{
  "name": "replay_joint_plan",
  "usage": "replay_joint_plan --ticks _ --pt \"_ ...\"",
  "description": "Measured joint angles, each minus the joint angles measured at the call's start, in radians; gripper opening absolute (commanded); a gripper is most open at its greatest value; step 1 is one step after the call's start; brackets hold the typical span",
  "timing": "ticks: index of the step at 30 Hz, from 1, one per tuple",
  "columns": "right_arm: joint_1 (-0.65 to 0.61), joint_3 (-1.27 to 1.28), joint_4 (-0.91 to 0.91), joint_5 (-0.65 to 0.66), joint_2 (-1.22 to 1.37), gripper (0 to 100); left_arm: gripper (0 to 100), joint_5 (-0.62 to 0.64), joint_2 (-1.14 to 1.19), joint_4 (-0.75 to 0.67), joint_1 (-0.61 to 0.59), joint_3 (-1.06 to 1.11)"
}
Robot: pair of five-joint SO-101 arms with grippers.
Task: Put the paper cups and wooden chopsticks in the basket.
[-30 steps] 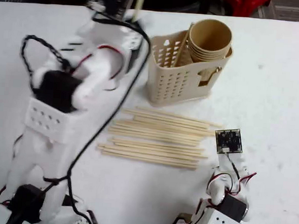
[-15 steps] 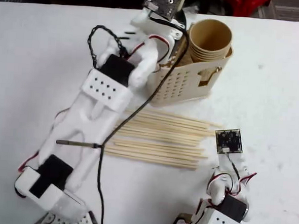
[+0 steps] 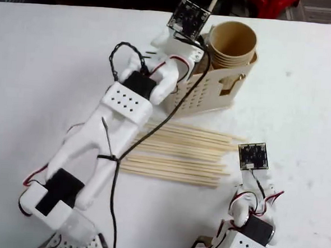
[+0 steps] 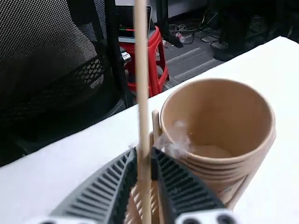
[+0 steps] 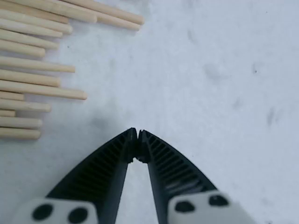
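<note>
As the left arm swings over from the 9 o'clock side of the bench (image 3: 46, 49) to the basket (image 3: 209, 96) at 1 o'clock, its hand (image 4: 144, 161) arrives above the rim, pinched tight on one upright chopstick (image 4: 141, 70). Release into the basket looks close.

Count:
- one basket
- one nested stack of cups (image 4: 217, 116), four or five rims, already inside
- one stick (image 4: 155, 122) already inside
- loose pile (image 3: 178, 153) at bench centre, a dozen or more, overlapping

Right hand (image 5: 137, 140) closed, empty, at 5 o'clock.
</note>
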Motion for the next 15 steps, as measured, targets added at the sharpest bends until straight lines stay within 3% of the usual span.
replay_joint_plan --ticks 7,15 --pt "0.0 0.0 0.0 0.0 0.0 1.9 11 0.051 -0.035 0.077 0.0 0.023" --pt "0.0 0.0 0.0 0.0 0.0 2.1 11 0.052 -0.361 0.176 -0.078 0.218"
